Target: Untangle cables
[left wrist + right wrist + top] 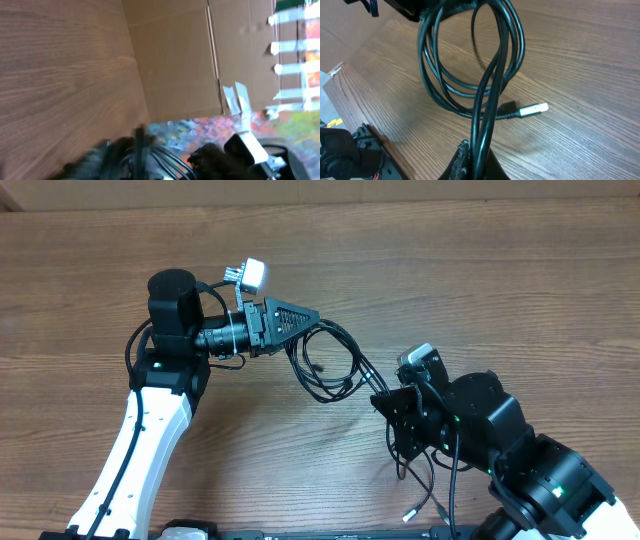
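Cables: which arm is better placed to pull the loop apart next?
Right, probably. The right gripper is shut on the cables, whose strands run straight out of it toward the left gripper. Whether the left gripper holds them cannot be told; its wrist view is blurred.

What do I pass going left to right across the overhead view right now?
left arm's white link → left gripper → looped cables → right gripper, shut on the cables → right arm

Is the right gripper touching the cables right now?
Touching. Right wrist view shows the cables pinched between the right gripper's fingers at the bottom edge.
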